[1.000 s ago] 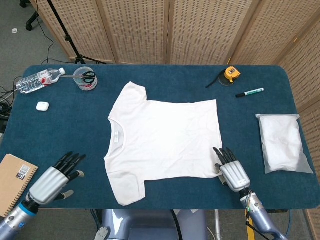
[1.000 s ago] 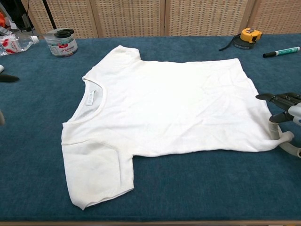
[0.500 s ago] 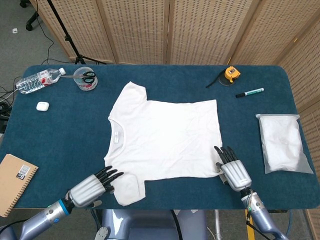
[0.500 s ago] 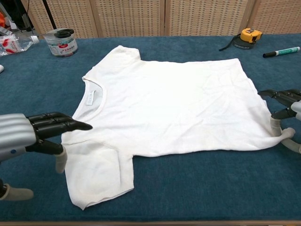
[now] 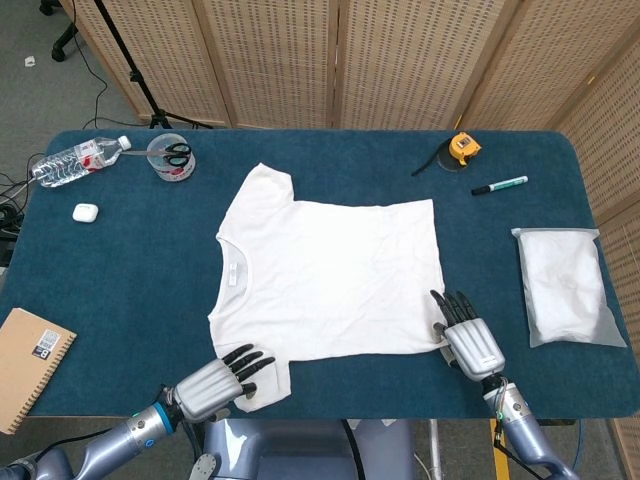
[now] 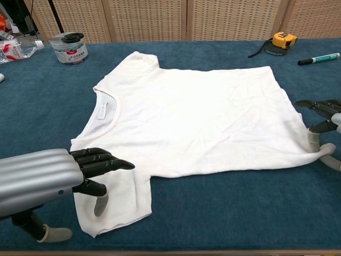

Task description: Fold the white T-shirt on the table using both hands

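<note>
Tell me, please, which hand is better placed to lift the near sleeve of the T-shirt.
Left. The left hand is right over the near sleeve, while the right hand sits at the T-shirt's hem corner, across the body.

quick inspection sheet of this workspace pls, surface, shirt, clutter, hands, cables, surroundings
surface: blue cloth-covered table.
job's things: white T-shirt lies flat, unfolded, collar toward the robot's left.
clutter: water bottle, tub with scissors, white earbud case, notebook, tape measure, green marker, bagged white item.
hands: left hand over the near sleeve, fingers apart; right hand at the near hem corner, grip unclear.
cables: some on the floor, far left.
surroundings: wicker screens behind the table.
</note>
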Robot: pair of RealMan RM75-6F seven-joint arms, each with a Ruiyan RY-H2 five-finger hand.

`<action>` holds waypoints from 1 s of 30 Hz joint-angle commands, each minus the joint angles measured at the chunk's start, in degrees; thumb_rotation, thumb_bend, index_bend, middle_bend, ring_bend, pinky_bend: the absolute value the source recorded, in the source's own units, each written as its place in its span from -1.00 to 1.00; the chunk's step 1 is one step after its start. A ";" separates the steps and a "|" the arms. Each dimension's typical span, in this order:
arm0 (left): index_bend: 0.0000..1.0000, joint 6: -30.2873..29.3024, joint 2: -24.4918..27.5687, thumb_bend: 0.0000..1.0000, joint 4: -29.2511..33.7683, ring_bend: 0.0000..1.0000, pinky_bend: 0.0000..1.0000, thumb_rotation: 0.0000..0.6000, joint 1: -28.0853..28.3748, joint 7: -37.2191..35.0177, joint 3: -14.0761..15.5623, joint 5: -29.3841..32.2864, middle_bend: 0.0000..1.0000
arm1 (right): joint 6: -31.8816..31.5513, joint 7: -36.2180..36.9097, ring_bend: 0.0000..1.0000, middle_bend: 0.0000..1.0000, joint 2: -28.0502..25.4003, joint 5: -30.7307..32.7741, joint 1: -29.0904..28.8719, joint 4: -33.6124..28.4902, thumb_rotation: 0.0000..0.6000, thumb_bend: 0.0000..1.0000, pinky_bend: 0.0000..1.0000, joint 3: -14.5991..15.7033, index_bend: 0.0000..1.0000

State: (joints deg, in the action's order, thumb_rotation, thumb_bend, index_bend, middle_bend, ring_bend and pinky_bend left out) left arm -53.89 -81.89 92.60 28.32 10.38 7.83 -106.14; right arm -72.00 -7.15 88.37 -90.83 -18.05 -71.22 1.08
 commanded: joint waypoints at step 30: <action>0.30 1.41 -4.90 -0.04 -1.16 -1.00 -1.00 1.00 1.40 2.28 0.51 8.23 -1.00 | -0.93 0.79 -1.00 -1.00 -0.59 -0.26 -0.02 -0.48 1.00 0.31 -1.00 -0.06 0.28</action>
State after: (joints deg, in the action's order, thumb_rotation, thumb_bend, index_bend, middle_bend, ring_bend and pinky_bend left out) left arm -52.31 -86.68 91.46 29.81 12.63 8.35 -98.05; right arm -72.92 -6.35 87.77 -91.09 -18.07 -71.71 1.02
